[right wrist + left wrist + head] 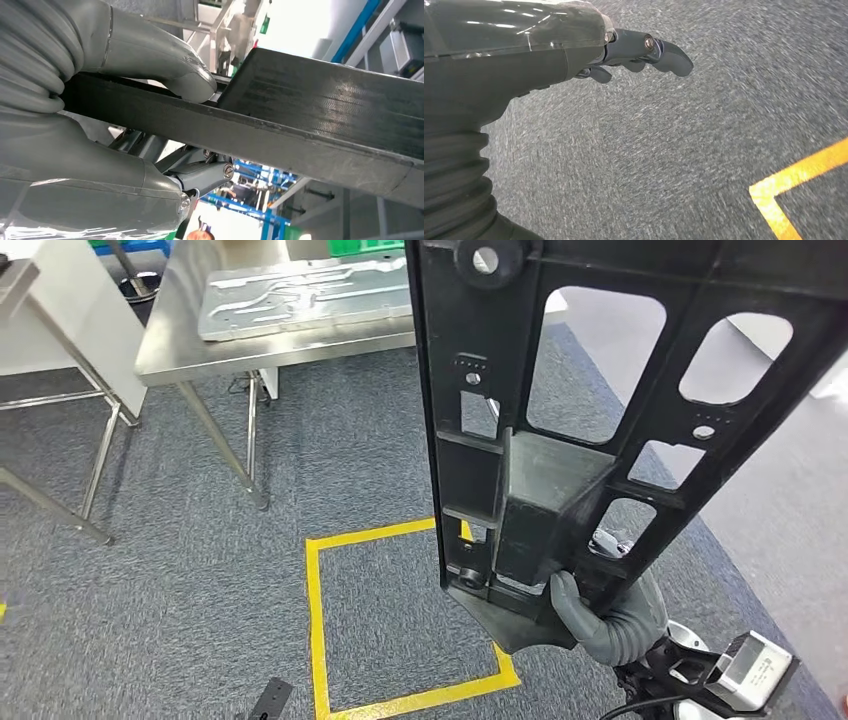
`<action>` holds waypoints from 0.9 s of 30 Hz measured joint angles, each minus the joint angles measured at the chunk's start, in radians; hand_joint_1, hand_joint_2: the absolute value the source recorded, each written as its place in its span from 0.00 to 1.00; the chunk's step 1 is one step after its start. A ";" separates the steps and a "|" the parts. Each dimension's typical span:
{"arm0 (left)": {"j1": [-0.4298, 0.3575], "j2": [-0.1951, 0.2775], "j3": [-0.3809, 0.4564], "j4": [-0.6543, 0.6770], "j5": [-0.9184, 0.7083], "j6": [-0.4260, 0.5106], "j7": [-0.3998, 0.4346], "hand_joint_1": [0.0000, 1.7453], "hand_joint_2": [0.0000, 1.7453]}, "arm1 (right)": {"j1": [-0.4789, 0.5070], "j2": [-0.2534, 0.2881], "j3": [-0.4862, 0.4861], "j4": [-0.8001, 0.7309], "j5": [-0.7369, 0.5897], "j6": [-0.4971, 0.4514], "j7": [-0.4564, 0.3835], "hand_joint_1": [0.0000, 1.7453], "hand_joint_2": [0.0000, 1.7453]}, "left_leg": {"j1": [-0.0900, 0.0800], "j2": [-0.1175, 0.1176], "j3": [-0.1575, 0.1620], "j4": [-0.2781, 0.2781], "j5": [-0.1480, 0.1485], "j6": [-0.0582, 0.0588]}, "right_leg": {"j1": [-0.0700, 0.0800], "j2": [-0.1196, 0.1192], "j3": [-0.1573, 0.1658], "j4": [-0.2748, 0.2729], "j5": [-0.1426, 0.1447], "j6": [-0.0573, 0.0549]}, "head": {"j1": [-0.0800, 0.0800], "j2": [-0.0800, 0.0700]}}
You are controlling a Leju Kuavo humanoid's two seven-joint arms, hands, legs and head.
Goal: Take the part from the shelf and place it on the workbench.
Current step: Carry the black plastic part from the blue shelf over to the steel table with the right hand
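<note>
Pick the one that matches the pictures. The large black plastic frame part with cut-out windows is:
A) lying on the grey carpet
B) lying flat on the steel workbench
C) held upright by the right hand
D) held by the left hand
C: the right hand grips the lower end of the large black plastic frame part, which stands upright above the grey carpet.

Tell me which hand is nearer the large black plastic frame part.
Right. The right hand grips the large black plastic frame part at its lower end; the left hand hangs over grey carpet, holding nothing.

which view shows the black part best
The head view: the black part shows its frame and cut-outs, gripped at the bottom by the right hand. The right wrist view gives only an edge; the left wrist view looks at carpet.
</note>
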 joint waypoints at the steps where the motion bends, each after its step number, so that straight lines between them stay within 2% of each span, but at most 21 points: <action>1: -0.001 0.000 0.000 0.000 -0.001 0.000 0.000 0.00 1.00 | 0.000 0.000 -0.001 0.000 0.000 -0.001 0.000 1.00 1.00 | -0.005 0.012 0.019 -0.037 0.007 0.006 | 0.002 -0.008 0.003 0.000 -0.003 0.005 | 0.000 0.000; 2: -0.002 0.000 0.000 0.000 -0.001 0.000 0.000 0.00 1.00 | 0.000 0.000 -0.002 0.000 0.000 -0.001 0.000 1.00 1.00 | -0.009 0.016 0.024 -0.051 0.004 0.012 | 0.004 -0.016 0.004 -0.001 -0.004 0.010 | 0.000 0.000; 4: 0.000 0.000 0.000 0.000 -0.002 0.000 0.000 0.00 1.00 | 0.000 0.000 -0.004 -0.001 0.000 -0.003 0.000 1.00 1.00 | -0.009 -0.005 0.023 -0.056 0.007 0.023 | 0.004 -0.029 0.009 -0.003 -0.008 0.022 | 0.000 0.000; 5: 0.002 0.000 0.000 0.000 -0.002 0.000 0.000 0.00 1.00 | 0.000 0.000 -0.004 -0.001 0.000 -0.004 0.000 1.00 1.00 | -0.007 -0.015 0.025 -0.061 0.009 0.029 | 0.003 -0.020 0.010 0.001 -0.014 0.028 | 0.000 0.000; 6: 0.002 -0.001 0.000 0.000 -0.003 0.000 0.000 0.00 1.00 | 0.000 0.000 -0.005 -0.002 0.000 -0.006 0.001 1.00 1.00 | -0.004 -0.024 0.028 -0.066 0.013 0.035 | 0.002 0.000 0.003 0.020 -0.028 0.033 | 0.000 0.000; 8: -0.001 -0.002 0.000 0.000 -0.004 -0.001 0.000 0.00 1.00 | 0.003 0.000 -0.008 -0.003 0.001 -0.009 0.002 1.00 1.00 | 0.000 -0.043 0.031 -0.071 0.016 0.043 | -0.001 0.052 -0.044 0.121 -0.084 0.039 | 0.001 0.000; 9: -0.002 -0.002 -0.001 0.000 -0.004 -0.001 0.000 0.00 1.00 | 0.006 0.000 -0.010 -0.003 0.001 -0.010 0.003 1.00 1.00 | -0.001 -0.054 0.031 -0.071 0.016 0.046 | -0.001 0.066 -0.082 0.192 -0.114 0.040 | 0.001 0.000; 10: -0.002 -0.002 -0.001 0.000 -0.004 -0.001 0.001 0.00 1.00 | 0.009 0.000 -0.012 -0.002 0.001 -0.010 0.004 1.00 1.00 | -0.001 -0.067 0.031 -0.070 0.016 0.047 | -0.001 0.071 -0.116 0.251 -0.132 0.041 | 0.001 0.000; 11: -0.001 -0.002 -0.001 0.000 -0.004 -0.002 0.001 0.00 1.00 | 0.011 0.000 -0.013 -0.002 0.001 -0.011 0.004 1.00 1.00 | -0.002 -0.081 0.031 -0.069 0.015 0.047 | -0.001 0.073 -0.137 0.282 -0.131 0.042 | 0.001 0.000; 12: -0.001 -0.002 -0.001 0.000 -0.004 -0.002 0.001 0.00 1.00 | 0.013 0.000 -0.014 -0.002 0.001 -0.011 0.005 1.00 1.00 | -0.002 -0.093 0.032 -0.067 0.014 0.047 | -0.001 0.074 -0.137 0.270 -0.107 0.041 | 0.001 0.000; 14: -0.001 -0.003 -0.001 0.000 -0.004 -0.002 0.002 0.00 1.00 | 0.013 0.000 -0.014 -0.002 0.002 -0.012 0.005 1.00 1.00 | -0.002 -0.112 0.034 -0.062 0.010 0.044 | -0.001 0.081 -0.091 0.149 -0.027 0.035 | 0.001 0.000; 15: 0.000 -0.003 -0.001 0.000 -0.004 -0.003 0.001 0.00 1.00 | 0.012 0.000 -0.014 -0.003 0.002 -0.013 0.005 1.00 1.00 | -0.003 -0.120 0.033 -0.057 0.007 0.041 | -0.001 0.088 -0.063 0.083 0.002 0.032 | 0.001 0.000; 16: 0.000 -0.004 -0.001 0.000 -0.004 -0.004 0.001 0.00 1.00 | 0.012 0.000 -0.015 -0.003 0.002 -0.014 0.005 1.00 1.00 | -0.005 -0.127 0.031 -0.054 0.005 0.037 | 0.000 0.094 -0.045 0.038 0.018 0.028 | 0.001 0.000; 17: 0.001 -0.004 -0.001 0.000 -0.003 -0.007 0.001 0.00 1.00 | 0.012 0.000 -0.015 -0.003 0.003 -0.016 0.005 1.00 1.00 | -0.005 -0.131 0.029 -0.052 0.003 0.032 | 0.001 0.099 -0.037 0.015 0.022 0.023 | 0.001 0.000; 19: 0.003 -0.003 -0.001 0.000 0.000 -0.015 -0.001 0.00 1.00 | 0.013 0.000 -0.015 -0.004 0.003 -0.019 0.004 1.00 1.00 | -0.006 -0.135 0.027 -0.054 0.002 0.021 | 0.001 0.099 -0.035 0.008 0.021 0.014 | 0.001 0.000; 21: 0.003 -0.002 -0.001 0.000 0.002 -0.025 -0.003 0.00 1.00 | 0.014 0.000 -0.015 -0.007 0.004 -0.020 0.004 1.00 1.00 | -0.007 -0.115 0.021 -0.036 -0.013 0.010 | -0.004 0.094 -0.029 0.000 0.024 0.002 | 0.000 0.000; 23: 0.000 -0.002 -0.001 0.000 0.003 -0.035 -0.006 0.00 1.00 | 0.017 0.000 -0.015 -0.010 0.006 -0.020 0.004 1.00 1.00 | -0.004 -0.077 -0.019 0.054 -0.063 0.000 | -0.007 0.085 -0.023 -0.006 0.022 -0.008 | 0.000 0.000; 25: -0.001 -0.002 -0.002 0.000 0.003 -0.045 -0.010 0.00 1.00 | 0.022 0.000 -0.015 -0.011 0.007 -0.020 0.003 1.00 1.00 | 0.002 -0.056 -0.085 0.188 -0.115 -0.008 | -0.006 0.077 -0.019 -0.006 0.014 -0.011 | 0.000 0.000; 26: -0.001 -0.002 -0.002 0.000 0.002 -0.049 -0.012 0.00 1.00 | 0.024 0.000 -0.015 -0.011 0.008 -0.020 0.004 1.00 1.00 | 0.005 -0.052 -0.106 0.227 -0.121 -0.011 | -0.006 0.073 -0.015 -0.006 0.010 -0.011 | 0.000 0.000; 27: 0.000 -0.002 -0.002 0.000 0.002 -0.050 -0.013 0.00 1.00 | 0.026 0.000 -0.015 -0.011 0.008 -0.020 0.004 1.00 1.00 | 0.007 -0.051 -0.107 0.226 -0.106 -0.012 | -0.006 0.071 -0.010 -0.006 0.006 -0.009 | 0.000 0.000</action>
